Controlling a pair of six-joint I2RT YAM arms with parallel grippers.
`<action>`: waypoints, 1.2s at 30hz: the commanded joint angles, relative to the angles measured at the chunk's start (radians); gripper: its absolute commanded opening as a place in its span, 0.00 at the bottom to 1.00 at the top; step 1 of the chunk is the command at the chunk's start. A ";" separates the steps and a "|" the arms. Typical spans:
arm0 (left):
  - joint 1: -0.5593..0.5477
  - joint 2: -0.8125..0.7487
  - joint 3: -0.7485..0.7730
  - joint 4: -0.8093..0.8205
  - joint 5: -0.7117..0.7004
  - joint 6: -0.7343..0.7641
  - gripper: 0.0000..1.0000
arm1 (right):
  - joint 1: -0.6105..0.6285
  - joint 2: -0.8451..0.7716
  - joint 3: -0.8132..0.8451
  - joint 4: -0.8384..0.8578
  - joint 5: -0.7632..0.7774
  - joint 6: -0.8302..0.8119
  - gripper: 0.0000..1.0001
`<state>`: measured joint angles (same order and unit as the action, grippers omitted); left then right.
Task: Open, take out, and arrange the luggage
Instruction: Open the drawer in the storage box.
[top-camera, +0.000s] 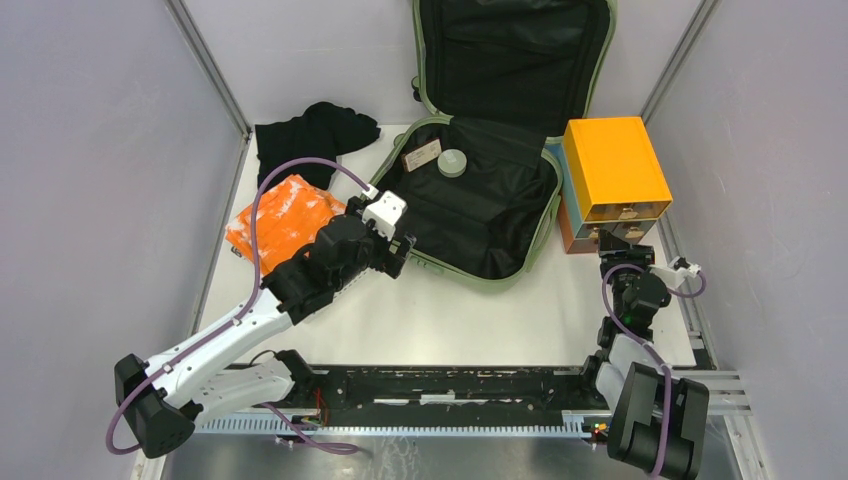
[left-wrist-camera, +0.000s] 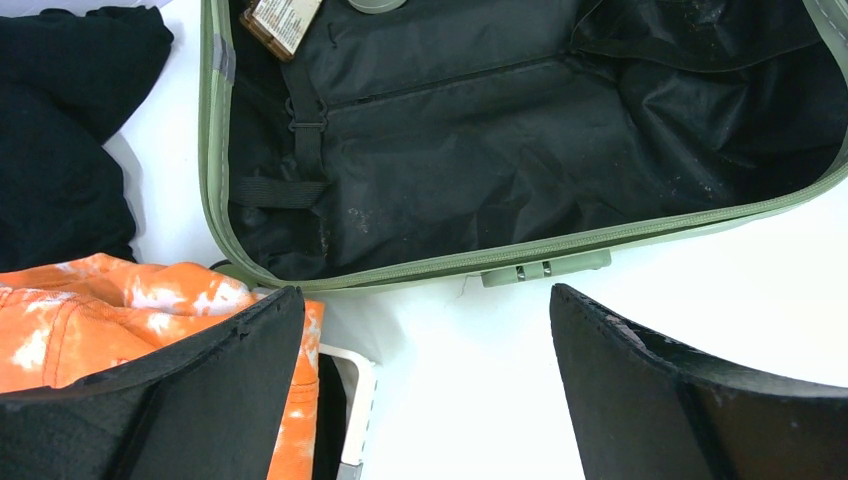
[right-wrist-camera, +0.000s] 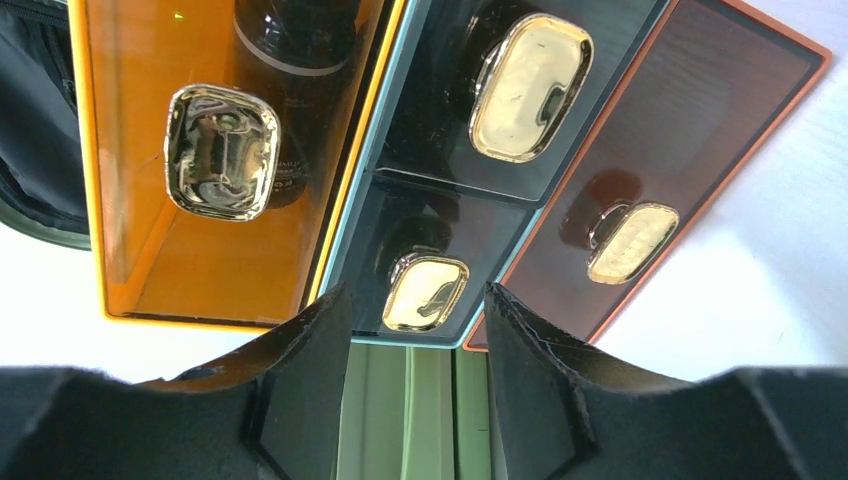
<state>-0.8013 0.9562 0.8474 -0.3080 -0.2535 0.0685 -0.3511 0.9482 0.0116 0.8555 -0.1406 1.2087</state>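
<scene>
White bench (top-camera: 480, 320): luggage (top-camera: 480, 210), open; stiff shell, probably light; take by zip rim. Left gripper (left-wrist-camera: 428, 335) wide; right gripper (right-wrist-camera: 415, 335) narrower, empty.

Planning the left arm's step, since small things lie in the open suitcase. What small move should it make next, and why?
Probably move the left gripper forward over the luggage rim toward the round grey container. Its jaws stand wide and empty just outside the near edge. The container and a labelled packet lie on the lining, while the orange cloth and black garment are already out.
</scene>
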 joint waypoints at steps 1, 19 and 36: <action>0.005 0.002 0.005 0.023 -0.012 0.037 0.97 | -0.006 0.017 -0.006 0.087 -0.008 0.029 0.56; 0.007 0.004 0.005 0.021 -0.024 0.042 0.97 | -0.007 0.086 0.034 0.077 -0.033 0.051 0.54; 0.014 0.010 0.007 0.021 -0.019 0.040 0.97 | -0.006 0.107 0.033 0.086 -0.026 0.077 0.35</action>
<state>-0.7921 0.9642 0.8474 -0.3084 -0.2611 0.0692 -0.3553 1.0634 0.0444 0.8913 -0.1612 1.2797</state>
